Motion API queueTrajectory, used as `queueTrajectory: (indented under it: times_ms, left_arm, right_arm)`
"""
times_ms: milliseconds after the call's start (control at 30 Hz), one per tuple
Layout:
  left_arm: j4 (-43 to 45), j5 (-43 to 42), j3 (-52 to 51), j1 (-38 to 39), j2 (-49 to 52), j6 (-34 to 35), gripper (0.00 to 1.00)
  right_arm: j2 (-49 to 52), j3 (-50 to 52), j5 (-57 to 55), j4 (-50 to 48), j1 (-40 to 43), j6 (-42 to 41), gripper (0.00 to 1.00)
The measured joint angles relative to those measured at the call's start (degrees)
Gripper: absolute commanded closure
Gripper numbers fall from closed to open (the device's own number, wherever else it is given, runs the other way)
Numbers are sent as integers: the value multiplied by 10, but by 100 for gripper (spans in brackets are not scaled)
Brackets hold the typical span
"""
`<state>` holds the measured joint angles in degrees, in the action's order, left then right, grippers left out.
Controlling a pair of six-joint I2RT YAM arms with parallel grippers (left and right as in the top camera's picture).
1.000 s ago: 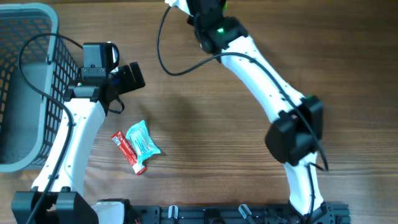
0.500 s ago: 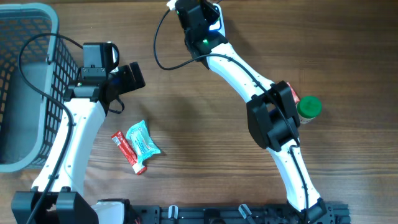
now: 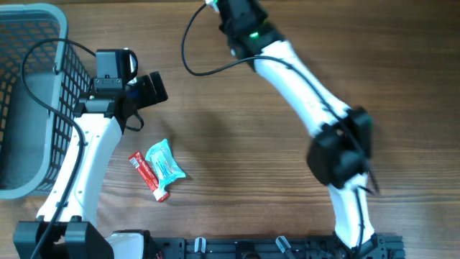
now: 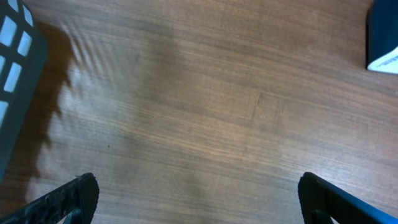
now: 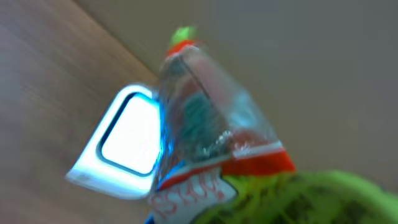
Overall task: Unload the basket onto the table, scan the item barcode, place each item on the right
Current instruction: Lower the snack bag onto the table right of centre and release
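Currently held: clear packet (image 5: 211,118), pinched in right gripper (image 3: 224,8)
Scanner (image 5: 127,140): lit window just ahead of gripper, presumably for barcode reading
Left gripper (image 4: 196,196): spread, empty

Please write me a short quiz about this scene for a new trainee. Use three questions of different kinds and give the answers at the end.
1. In the right wrist view, what glows beside the item in the right gripper?
2. True or false: the left gripper holds a packet.
3. Where do the two packets lie? A in the left gripper; B on the table, near the left arm; C in the right gripper.

Key: 1 the lit window of the scanner; 2 false, it is open and empty; 3 B.
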<state>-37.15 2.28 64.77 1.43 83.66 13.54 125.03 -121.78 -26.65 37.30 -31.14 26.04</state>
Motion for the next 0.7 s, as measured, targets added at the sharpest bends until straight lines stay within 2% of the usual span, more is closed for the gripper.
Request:
queueTrajectory:
  times_ms: [100, 167, 200, 267, 367, 400, 467, 533, 700]
  left_arm:
    - [0, 0, 0, 0, 0, 0, 0]
    - [-1, 0, 0, 0, 0, 0, 0]
    - [0, 0, 0, 0, 0, 0, 0]
    - [0, 0, 0, 0, 0, 0, 0]
    - [-1, 0, 0, 0, 0, 0, 0]
    - [-1, 0, 0, 0, 0, 0, 0]
    - [-1, 0, 0, 0, 0, 0, 0]
    - [-1, 0, 0, 0, 0, 0, 0]
    - [-1, 0, 0, 0, 0, 0, 0]
  right_arm:
    - [-124, -12, 148, 287, 43, -42, 95]
    - [-123, -8, 252, 443, 84, -36, 96]
    - [-118, 19, 286, 464, 101, -32, 96]
    - [-106, 111, 335, 474, 127, -27, 92]
    - [-102, 231, 345, 423, 128, -19, 90]
    - [-98, 271, 331, 403, 127, -17, 85]
    - [-97, 319, 288, 365, 128, -16, 43]
    - [-97, 335, 262, 324, 128, -18, 27]
    - [-97, 336, 158, 272, 128, -78, 24]
